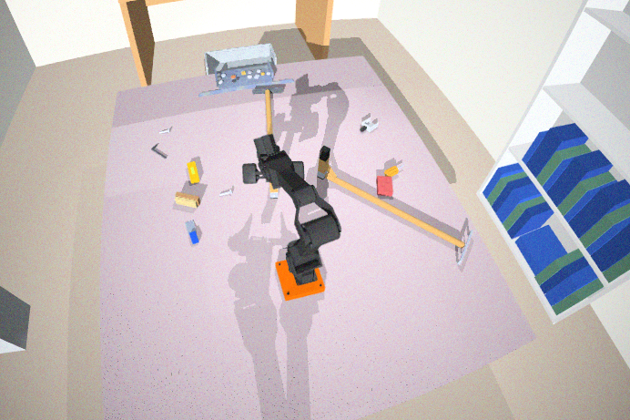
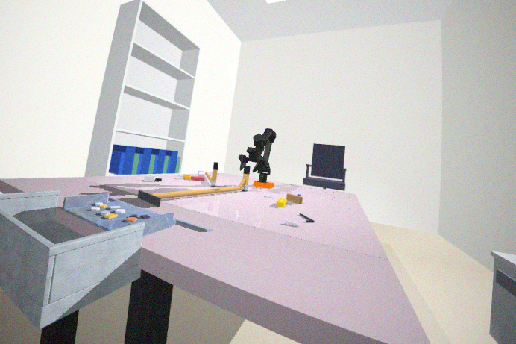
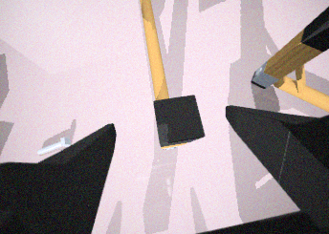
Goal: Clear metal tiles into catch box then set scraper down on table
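Observation:
The steel bench plate bears several white, yellow, orange and dark tiles. The catch box adjoins its far end; no tiles show in its visible interior. The long scraper lies on the table, its dark wide blade at the plate's near edge and its upright, black-capped grip toward the arm. My gripper is open and empty, pointing down above the grip. In the wrist view the black cap shows between the two fingertips, below them; no contact is visible.
A second wooden-handled tool with a metal head lies right of the gripper, its upright grip close by. A red block, a yellow block, a tan block and a blue piece lie around.

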Robot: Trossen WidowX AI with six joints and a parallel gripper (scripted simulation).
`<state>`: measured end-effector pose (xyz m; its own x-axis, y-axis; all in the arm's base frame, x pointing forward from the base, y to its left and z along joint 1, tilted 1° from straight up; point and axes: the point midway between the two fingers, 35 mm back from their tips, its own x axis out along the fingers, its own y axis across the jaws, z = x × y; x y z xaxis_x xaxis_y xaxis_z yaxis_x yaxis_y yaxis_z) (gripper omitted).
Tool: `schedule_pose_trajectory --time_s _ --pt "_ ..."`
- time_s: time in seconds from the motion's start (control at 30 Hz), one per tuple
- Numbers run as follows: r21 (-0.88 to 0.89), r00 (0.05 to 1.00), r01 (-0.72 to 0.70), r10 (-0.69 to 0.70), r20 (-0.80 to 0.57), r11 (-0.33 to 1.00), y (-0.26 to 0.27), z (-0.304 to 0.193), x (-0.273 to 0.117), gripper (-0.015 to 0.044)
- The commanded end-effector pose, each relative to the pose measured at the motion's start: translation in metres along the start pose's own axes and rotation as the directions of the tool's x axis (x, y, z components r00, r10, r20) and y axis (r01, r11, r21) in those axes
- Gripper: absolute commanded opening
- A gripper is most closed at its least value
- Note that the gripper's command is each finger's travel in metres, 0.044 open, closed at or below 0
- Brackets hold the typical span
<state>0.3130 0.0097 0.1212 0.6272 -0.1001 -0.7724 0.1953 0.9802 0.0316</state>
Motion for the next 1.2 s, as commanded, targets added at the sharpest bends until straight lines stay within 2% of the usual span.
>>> schedule_pose_trajectory --time_s 0.0,0.57,1.0,1.17 --pt "-0.006 1.000 -0.003 0.003 -0.009 1.000 0.000 -0.003 0.008 0.0440" --pt "-0.006 1.000 -0.003 0.003 -0.008 1.000 -0.001 -0.006 0.033 0.0440" --pt "0.000 1.000 0.001 -0.001 0.000 1.000 -0.001 -0.003 0.029 0.0099" --pt "0.000 1.000 0.001 -0.001 0.000 1.000 -0.001 -0.003 0.029 0.0065"
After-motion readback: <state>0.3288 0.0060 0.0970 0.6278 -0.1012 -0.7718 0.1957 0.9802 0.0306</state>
